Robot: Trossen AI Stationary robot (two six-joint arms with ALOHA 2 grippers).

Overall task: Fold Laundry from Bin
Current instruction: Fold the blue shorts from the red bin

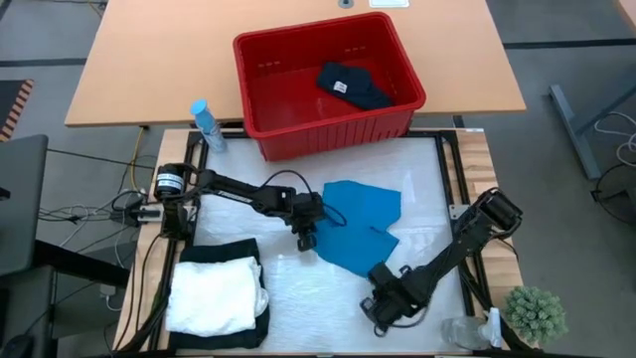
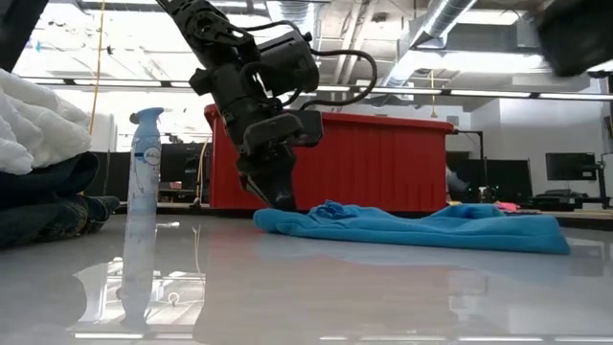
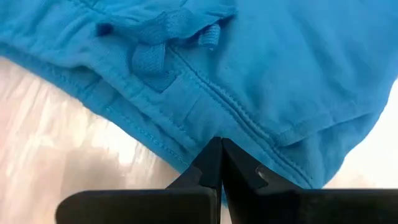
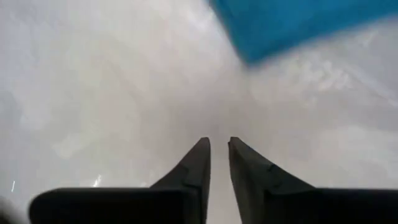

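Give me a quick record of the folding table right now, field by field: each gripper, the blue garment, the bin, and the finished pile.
left gripper: shut, pinching the hem of the blue garment at its left edge
right gripper: slightly open, empty, over bare table near the front right, apart from the cloth
blue garment: lying flat mid-table, partly folded
bin: red, behind the work surface, one dark garment left inside
folded pile: white item on top of a black one, front left
spray bottle: left of the bin
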